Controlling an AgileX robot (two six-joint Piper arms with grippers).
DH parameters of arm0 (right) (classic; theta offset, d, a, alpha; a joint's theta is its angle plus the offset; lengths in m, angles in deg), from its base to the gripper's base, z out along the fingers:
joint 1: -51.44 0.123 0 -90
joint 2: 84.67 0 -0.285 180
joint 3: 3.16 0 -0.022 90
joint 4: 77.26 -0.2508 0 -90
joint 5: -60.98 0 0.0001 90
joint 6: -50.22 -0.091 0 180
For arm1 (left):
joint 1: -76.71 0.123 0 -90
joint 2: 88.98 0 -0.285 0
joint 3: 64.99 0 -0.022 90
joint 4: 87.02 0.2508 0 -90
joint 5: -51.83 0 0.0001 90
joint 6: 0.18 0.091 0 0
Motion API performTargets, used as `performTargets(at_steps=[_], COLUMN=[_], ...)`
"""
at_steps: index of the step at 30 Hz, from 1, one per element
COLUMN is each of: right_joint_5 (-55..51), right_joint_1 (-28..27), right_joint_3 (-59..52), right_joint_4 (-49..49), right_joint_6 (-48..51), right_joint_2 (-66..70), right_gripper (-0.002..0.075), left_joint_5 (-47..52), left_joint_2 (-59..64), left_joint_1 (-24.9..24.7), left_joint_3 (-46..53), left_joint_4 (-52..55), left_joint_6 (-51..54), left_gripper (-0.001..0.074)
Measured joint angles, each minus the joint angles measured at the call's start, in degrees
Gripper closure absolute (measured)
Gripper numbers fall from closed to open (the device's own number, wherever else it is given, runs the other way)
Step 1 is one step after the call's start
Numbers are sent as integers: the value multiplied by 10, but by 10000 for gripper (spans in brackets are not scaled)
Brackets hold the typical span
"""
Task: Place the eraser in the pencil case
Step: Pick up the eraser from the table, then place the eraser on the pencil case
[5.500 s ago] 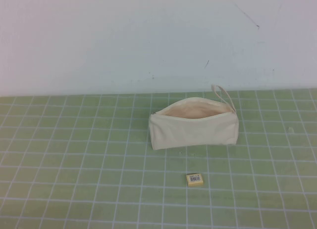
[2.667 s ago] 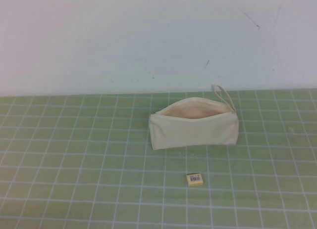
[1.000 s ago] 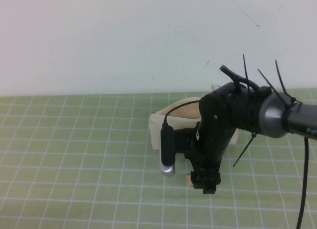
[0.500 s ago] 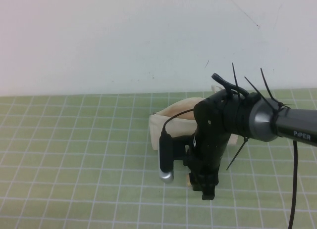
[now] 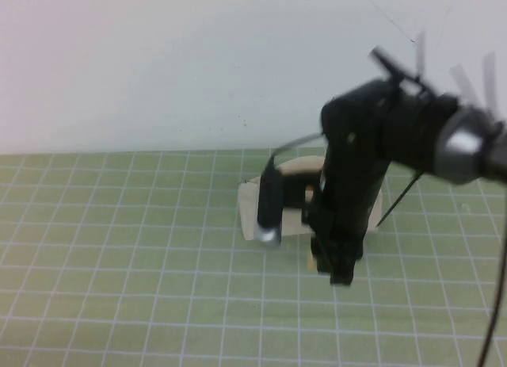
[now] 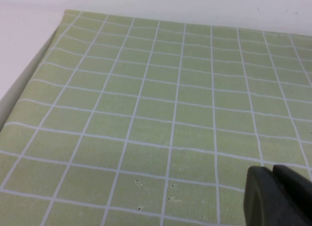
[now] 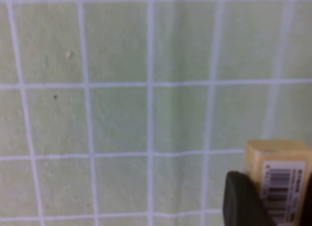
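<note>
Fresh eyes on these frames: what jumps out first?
The black right gripper, hanging over the green grid mat in front of the cream fabric pencil case, dominates the high view. Its wrist view shows the small yellow barcode-labelled eraser between its fingers. The left gripper idles over bare mat.

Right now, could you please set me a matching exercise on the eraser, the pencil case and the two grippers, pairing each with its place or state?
Things:
1. eraser
2. pencil case
3. left gripper
4. right gripper

Places or states:
A. partly hidden behind the right arm
B. over bare green mat, away from the other things
C. in front of the case, clamped on a small block
D. yellow, with a barcode label, pinched between dark fingers

Pairs: 1-D, 2-A, 3-B, 4-C
</note>
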Motion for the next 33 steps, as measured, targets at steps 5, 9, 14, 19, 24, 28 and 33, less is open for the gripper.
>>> performTargets(at_steps=[5,9,14,19,24,28,33], right_joint_5=[42,130,223,266,268,277,269], right_joint_1=[-28,-58,-74,-84,-91,-95,-110], right_joint_3=[3,4,4,4,4,4,4], right_joint_4=[-28,-38,-42,-46,-46,-55,-66], right_joint_6=[-51,-104,-124,-147,-154,-159,-172], right_joint_2=[-62,-69,-48,-21,2,4,-1], right_gripper=[517,517,517,517,517,475,281], left_joint_5=[0,0,0,0,0,0,0], left_joint_2=[0,0,0,0,0,0,0], left_joint_1=[0,0,0,0,0,0,0], left_joint_3=[0,0,0,0,0,0,0], left_joint_4=[0,0,0,0,0,0,0], left_joint_6=[0,0,0,0,0,0,0], left_gripper=[736,736,736,736,736,738,738])
